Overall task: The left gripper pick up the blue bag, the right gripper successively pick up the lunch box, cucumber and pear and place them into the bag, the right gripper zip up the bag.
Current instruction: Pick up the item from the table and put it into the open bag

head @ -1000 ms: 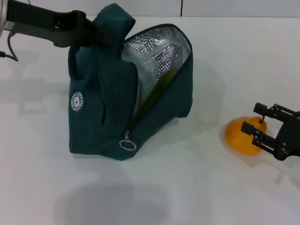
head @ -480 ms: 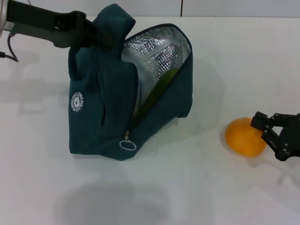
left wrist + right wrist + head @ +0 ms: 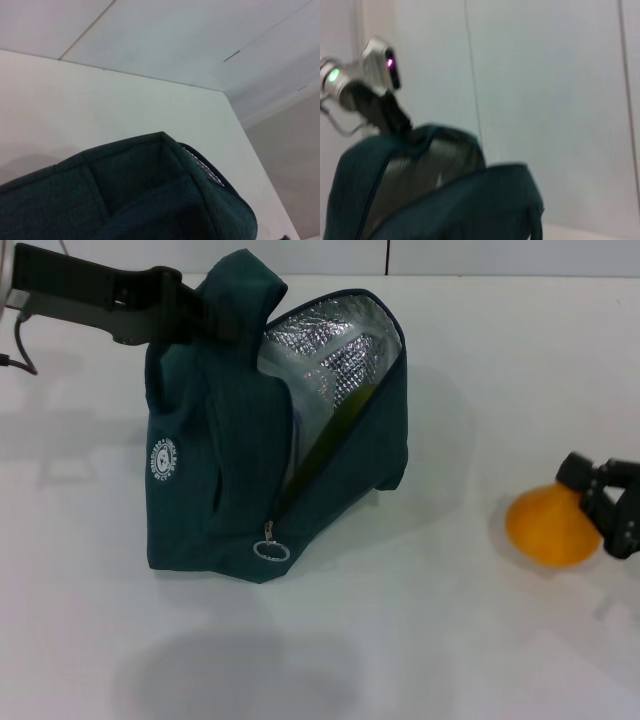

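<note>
So my left gripper was up at the top of the bag, clamped on its top flap and holding that side up. The bag sat on the white table, left of centre in the head view, with its flap hanging open and the foil lining showing. Zipper pull dangled down low at the front, and the round logo faced out on the side panel.

Inside the opening I could see a strip of green leaning against the lining, that was the cucumber. Couldn't make out the lunch box in there.

My right gripper was over at the far right edge of the head view, well apart from the bag, fingers closed against the pear. The pear was orange-yellow and tucked right up against the claw. I couldn't tell if it was resting on the table or just off it; there was a soft shadow under it.

The left wrist cam only caught the bag's top edge with a sliver of lining and the table beyond. The right wrist cam looked across at the bag with the left arm's silver cuff above it, green light lit.
</note>
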You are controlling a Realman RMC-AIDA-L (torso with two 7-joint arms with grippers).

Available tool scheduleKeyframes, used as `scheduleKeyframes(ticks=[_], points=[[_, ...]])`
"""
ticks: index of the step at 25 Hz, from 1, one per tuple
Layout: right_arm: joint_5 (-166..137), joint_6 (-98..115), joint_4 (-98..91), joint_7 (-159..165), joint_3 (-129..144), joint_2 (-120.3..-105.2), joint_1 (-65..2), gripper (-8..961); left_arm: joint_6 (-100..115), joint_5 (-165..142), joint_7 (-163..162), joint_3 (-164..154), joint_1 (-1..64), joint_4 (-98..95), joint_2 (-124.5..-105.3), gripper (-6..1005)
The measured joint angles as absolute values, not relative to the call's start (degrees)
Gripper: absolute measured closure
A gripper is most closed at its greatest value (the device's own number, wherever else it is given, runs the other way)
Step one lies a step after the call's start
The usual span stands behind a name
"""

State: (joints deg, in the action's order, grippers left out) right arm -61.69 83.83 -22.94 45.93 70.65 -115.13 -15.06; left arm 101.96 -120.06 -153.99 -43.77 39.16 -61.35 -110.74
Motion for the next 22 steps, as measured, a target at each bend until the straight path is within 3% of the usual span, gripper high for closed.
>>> scheduleKeyframes(ticks=[7,15,22], points=[[-58.5,88.7,-24.5,57.7,69.2,-114.82,-19.2,918,102.0,-120.1,-154.1,-43.8,39.3,-61.3,-110.74,958],[-58.4,90.0,-24.2,68.3,67.5,-115.58,-33.7,900,102.2,-119.0,-154.4,-44.2,39.5,-61.2,-110.74,958],[-55.6,84.6,-23.7,70.5,75.7,-116.2,-42.3,885,102.2,-119.0,-154.1,-44.2,40.4,-59.9,-110.8,958]])
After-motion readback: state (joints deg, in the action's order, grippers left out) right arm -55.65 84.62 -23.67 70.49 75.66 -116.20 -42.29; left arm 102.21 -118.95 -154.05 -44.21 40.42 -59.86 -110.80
